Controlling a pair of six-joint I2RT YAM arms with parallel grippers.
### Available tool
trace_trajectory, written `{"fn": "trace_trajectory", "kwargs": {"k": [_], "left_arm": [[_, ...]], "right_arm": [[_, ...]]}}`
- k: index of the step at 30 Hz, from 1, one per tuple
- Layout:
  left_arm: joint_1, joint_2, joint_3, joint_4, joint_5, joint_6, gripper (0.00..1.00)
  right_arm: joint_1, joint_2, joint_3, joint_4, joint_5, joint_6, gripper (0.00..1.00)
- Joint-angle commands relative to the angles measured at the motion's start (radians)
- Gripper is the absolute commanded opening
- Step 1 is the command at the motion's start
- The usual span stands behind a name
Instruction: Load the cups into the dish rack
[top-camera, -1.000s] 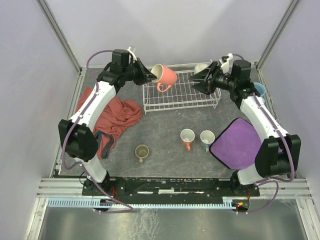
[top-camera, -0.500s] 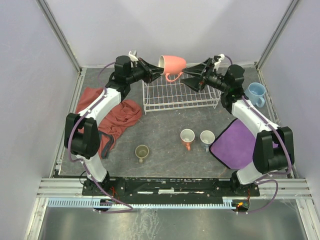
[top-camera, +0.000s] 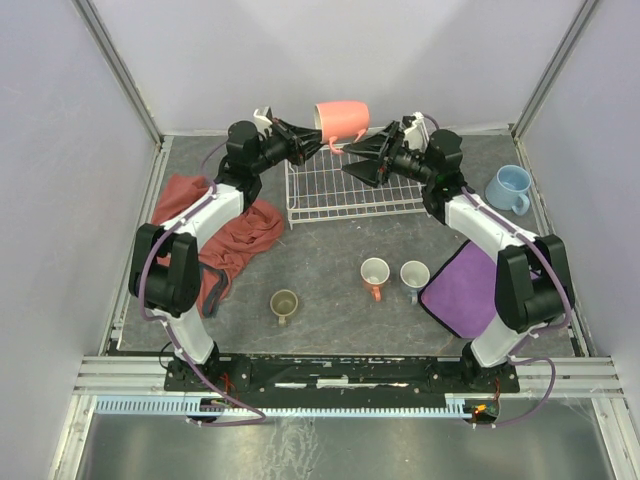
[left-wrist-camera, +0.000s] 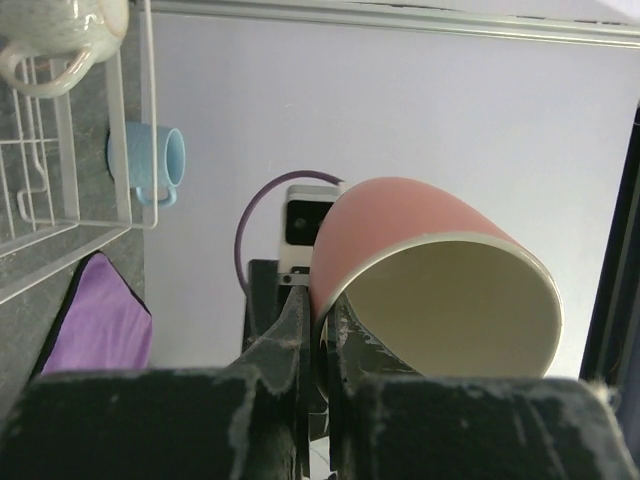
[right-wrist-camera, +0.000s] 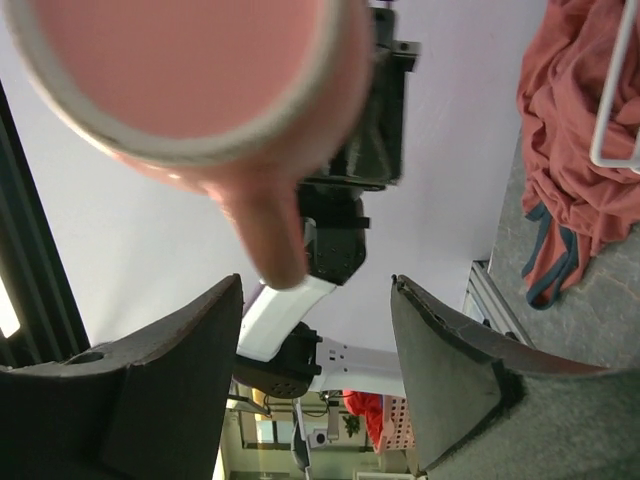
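Top view: my left hand (top-camera: 318, 143) is clamped on the rim of the salmon mug (top-camera: 342, 118), which is up in the air over the far edge of the dish rack (top-camera: 350, 195). My right hand (top-camera: 358, 158) is just beside the mug, spread wide. White-and-orange mug (top-camera: 375, 272), grey-blue mug (top-camera: 414, 275) and olive mug (top-camera: 284, 303) stand on the surface (top-camera: 330, 245). The light blue mug (top-camera: 508, 188) sits right of the rack. Left wrist: fingers pinch the mug wall, mouth toward the camera; cream mug (left-wrist-camera: 60, 25) sits in a rack corner. Right wrist: the mug handle hangs toward the gap between my parted fingers (right-wrist-camera: 180, 380), not gripped.
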Motion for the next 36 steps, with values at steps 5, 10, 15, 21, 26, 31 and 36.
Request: {"fn": "trace_trajectory", "kwargs": {"k": [5, 10, 15, 21, 26, 31, 36], "left_arm": [[-0.005, -0.105, -0.051, 0.145, 0.021, -0.074, 0.03], [-0.011, -0.126, -0.072, 0.149, 0.019, -0.08, 0.03], [-0.013, -0.138, -0.078, 0.169, 0.014, -0.116, 0.03], [-0.021, -0.151, -0.097, 0.179, 0.006, -0.118, 0.03], [-0.02, -0.157, -0.113, 0.186, 0.002, -0.115, 0.03], [-0.024, -0.16, -0.118, 0.188, -0.001, -0.11, 0.03], [-0.023, -0.158, -0.117, 0.173, 0.001, -0.09, 0.03]], "right_arm": [[0.045, 0.039, 0.119, 0.122, 0.037, -0.002, 0.67], [0.064, 0.075, 0.142, 0.126, 0.046, -0.008, 0.61], [0.072, 0.087, 0.147, 0.132, 0.061, -0.012, 0.57], [0.077, 0.101, 0.151, 0.161, 0.08, 0.004, 0.47], [0.079, 0.107, 0.155, 0.198, 0.102, 0.033, 0.35], [0.08, 0.118, 0.166, 0.203, 0.114, 0.036, 0.16], [0.08, 0.115, 0.18, 0.158, 0.12, -0.003, 0.01]]}}
